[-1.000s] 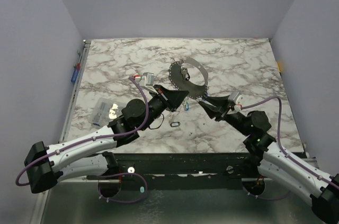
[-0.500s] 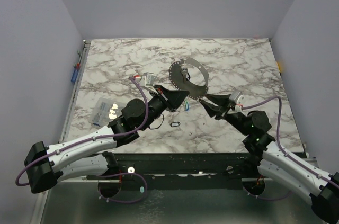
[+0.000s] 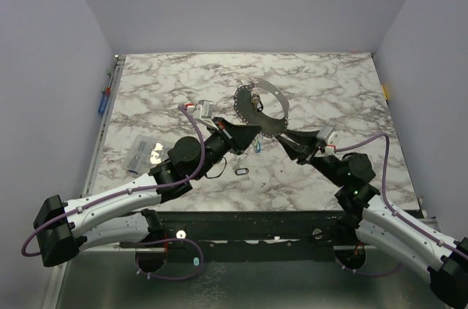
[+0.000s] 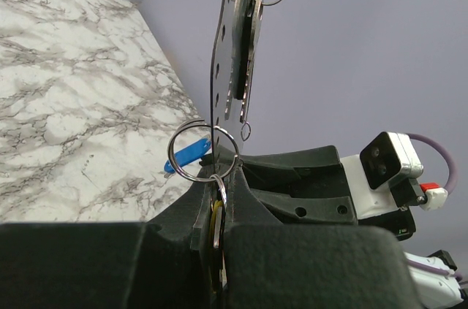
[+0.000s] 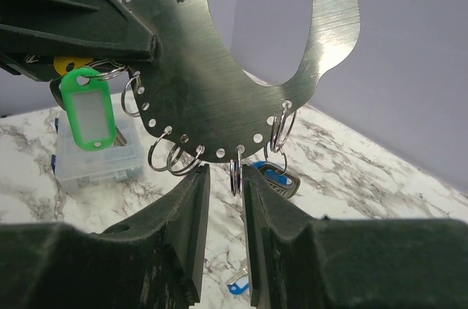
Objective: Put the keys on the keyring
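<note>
At the bottom of the right wrist view, your right gripper (image 5: 225, 172) stands part open and empty, straddling a small steel split ring (image 5: 235, 166) under the brushed-steel crescent keyring plate (image 5: 219, 68). A green-tagged key (image 5: 91, 115) hangs at left. Beyond, upper left, the left gripper (image 5: 150, 40) clamps the plate aloft. You look mid-threading; next, pinch that ring squarely.

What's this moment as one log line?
left end effector: shut on flat crescent brushed-metal keyring | right end effector: open below keyring's rim | small silver split ring: hanging between right jaws

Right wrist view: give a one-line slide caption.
Right tool, open, at the edge of the keyring, one split ring hanging between its fingers.
</note>
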Available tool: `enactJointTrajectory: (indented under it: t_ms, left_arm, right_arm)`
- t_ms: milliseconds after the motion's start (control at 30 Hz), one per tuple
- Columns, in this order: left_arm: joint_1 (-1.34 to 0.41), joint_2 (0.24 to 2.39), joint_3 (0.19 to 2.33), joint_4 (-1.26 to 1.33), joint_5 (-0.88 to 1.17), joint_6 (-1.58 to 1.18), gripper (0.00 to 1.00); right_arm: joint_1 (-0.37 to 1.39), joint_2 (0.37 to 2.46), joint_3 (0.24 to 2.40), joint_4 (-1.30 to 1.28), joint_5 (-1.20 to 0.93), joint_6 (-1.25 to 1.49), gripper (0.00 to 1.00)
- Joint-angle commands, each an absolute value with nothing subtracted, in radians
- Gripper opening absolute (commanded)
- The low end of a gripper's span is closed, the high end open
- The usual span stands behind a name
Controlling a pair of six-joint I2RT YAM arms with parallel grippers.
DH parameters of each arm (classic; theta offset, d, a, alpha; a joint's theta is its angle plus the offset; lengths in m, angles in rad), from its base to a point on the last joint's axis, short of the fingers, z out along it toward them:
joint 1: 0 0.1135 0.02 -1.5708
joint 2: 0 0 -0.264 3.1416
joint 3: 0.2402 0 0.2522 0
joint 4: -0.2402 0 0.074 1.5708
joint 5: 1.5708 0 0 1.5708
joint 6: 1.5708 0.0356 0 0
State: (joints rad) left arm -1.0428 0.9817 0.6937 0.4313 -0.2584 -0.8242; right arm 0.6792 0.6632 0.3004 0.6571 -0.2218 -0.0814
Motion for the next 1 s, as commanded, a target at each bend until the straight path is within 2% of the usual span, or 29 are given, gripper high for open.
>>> enactJointTrajectory:
  t_ms: [0,167,333,533,667,833,967]
  left_arm:
    - [-1.046,0.968,0.726,0.491,-0.239,-0.833,0.00]
    - [-1.046,0.971,0.726,0.492,-0.238,-0.835,0.00]
    - [-1.047,0.971,0.726,0.492,-0.238,-0.836,0.00]
    - [-1.046,0.971,0.721,0.492,-0.238,-0.839,0.00]
    - [-1.046,0.971,0.718,0.492,-0.238,-0.839,0.00]
    - [-1.047,0.969,0.718,0.492,-0.238,-0.839,0.00]
    - [-1.047,0.970,0.717,0.492,-0.238,-0.839,0.00]
  right_arm:
    - [0.683,0.666,0.299,0.689,-0.204,-0.098,0.31]
    - [0.683,0.660,0.300,0.686,-0.201,-0.101,0.25]
    - [0.682,0.663,0.308,0.670,-0.201,-0.101,0.26]
    - [0.682,0.664,0.318,0.658,-0.198,-0.100,0.32]
    - [0.683,0.663,0.325,0.646,-0.198,-0.100,0.31]
    - [0.683,0.662,0.327,0.639,-0.201,-0.098,0.25]
    - [0.682,0.665,0.336,0.626,-0.199,-0.097,0.28]
